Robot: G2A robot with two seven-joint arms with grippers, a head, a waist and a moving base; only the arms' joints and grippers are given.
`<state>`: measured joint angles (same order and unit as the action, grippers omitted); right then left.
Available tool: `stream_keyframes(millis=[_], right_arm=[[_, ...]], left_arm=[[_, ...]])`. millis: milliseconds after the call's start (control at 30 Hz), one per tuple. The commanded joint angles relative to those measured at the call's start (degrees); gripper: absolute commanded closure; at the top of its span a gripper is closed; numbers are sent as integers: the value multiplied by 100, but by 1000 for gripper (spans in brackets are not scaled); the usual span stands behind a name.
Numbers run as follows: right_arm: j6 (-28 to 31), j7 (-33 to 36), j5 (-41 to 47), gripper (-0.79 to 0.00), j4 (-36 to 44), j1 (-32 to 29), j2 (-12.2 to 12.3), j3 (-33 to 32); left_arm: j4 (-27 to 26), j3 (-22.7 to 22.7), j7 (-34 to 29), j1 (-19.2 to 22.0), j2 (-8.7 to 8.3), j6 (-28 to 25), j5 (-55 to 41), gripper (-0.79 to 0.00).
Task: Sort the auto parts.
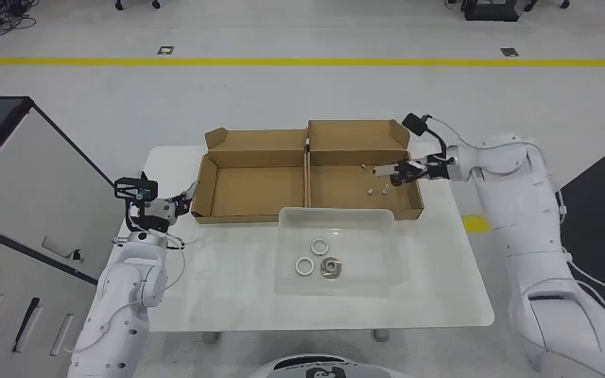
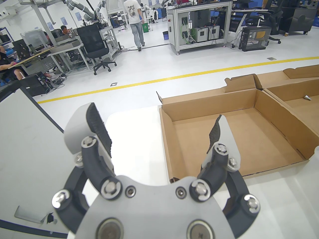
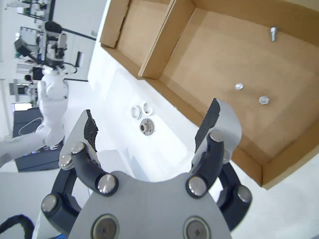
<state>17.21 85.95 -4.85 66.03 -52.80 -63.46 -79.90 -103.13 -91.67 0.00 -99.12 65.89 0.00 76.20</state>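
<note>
Right pincer (image 3: 152, 115) gapes wide, empty, above the right cardboard box (image 3: 249, 159); left pincer (image 2: 157, 125) is likewise released. Silvery fasteners (image 3: 263, 99) lie in that box; white rings (image 3: 136, 112) and a metal flange (image 3: 147, 126) lie in the clear tray (image 1: 336, 214).

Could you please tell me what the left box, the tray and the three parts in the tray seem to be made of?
Left box: matte brown cardboard, with folded flaps. Tray: translucent, glossy, probably plastic; the table shows through. Two rings: plain white, perhaps plastic. Flanged part: shiny grey, apparently metal.
</note>
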Motion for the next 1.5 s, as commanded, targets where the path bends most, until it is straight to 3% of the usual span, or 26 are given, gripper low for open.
stream_keyframes(millis=[0, 233, 400, 1033, 1300, 1467], right_arm=[[-10, 123, 390, -785, 78, -204, 90, -262], [17, 98, 1758, -785, 740, -1026, 493, -701], [-65, 183, 2951, -785, 1230, -1387, 776, -586], [-65, 183, 2951, -785, 1230, -1387, 776, -586], [-65, 183, 2951, -785, 1230, -1387, 776, -586], [-65, 183, 2951, -785, 1230, -1387, 776, -586]], left_arm=[[0, 0, 0, 0, 0, 0, 0, -785], [0, 0, 0, 0, 0, 0, 0, -785], [0, 0, 0, 0, 0, 0, 0, -785], [-70, -6, -140, 38, -4, -68, 34, -785], [-998, 317, -1503, 732, -89, -1953, -31, -785], [-1176, 922, -3107, 1503, -88, -2661, -496, -785]])
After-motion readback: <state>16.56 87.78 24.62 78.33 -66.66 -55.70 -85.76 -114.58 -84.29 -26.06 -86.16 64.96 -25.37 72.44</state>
